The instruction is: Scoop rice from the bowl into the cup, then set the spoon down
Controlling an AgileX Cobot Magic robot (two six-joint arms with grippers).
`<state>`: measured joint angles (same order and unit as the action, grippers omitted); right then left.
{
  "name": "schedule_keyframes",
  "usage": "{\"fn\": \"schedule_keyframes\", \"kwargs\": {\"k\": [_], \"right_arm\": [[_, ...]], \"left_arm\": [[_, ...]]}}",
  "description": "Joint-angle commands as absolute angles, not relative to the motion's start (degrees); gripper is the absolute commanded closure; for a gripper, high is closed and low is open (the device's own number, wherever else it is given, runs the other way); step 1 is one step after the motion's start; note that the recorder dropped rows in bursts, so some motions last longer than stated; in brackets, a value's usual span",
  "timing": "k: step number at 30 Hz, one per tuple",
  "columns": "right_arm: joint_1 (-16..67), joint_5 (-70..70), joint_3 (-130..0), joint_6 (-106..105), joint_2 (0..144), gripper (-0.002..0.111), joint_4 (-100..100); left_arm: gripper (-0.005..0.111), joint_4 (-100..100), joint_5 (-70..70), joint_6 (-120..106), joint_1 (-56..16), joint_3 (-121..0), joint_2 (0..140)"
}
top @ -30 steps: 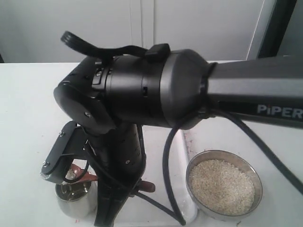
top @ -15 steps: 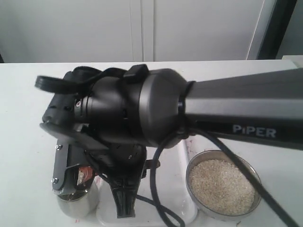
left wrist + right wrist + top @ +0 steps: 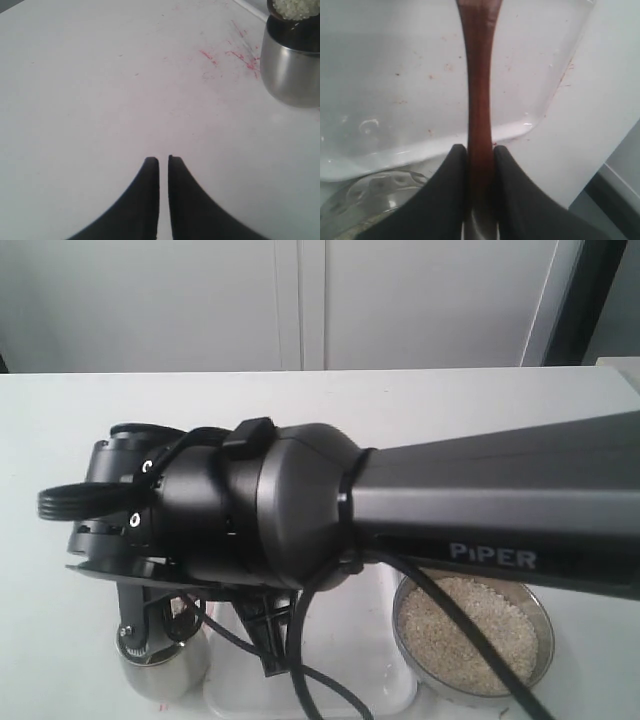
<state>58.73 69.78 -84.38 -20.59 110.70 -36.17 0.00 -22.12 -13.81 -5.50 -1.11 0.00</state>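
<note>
My right hand (image 3: 480, 150) is clamped on the spoon (image 3: 479, 90) handle, and its rice-laden end sits just over the cup (image 3: 292, 70). Across the white tray (image 3: 375, 640) from the cup stands the bowl (image 3: 546, 635) of rice (image 3: 470, 635). My left hand (image 3: 163, 160) hovers nearly closed and empty above the bench (image 3: 100, 75).

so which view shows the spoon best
Right wrist view: the spoon handle runs clearly out from the right gripper clamping it. Left wrist shows only its tip, holding rice; exterior hides it behind the arm.
</note>
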Motion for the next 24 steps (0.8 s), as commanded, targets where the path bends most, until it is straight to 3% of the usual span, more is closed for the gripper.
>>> {"fn": "schedule_keyframes", "kwargs": {"k": [1,24], "right_arm": [[60.2,70.0,-84.6,-22.9,110.7,0.108,-38.9],[60.6,70.0,-82.7,-26.0,106.8,0.108,-45.1]], "left_arm": [[0.092,-0.3,-24.9,-13.5,-5.9,-0.6,0.0],[0.092,-0.3,-24.9,-13.5,-5.9,-0.6,0.0]]}}
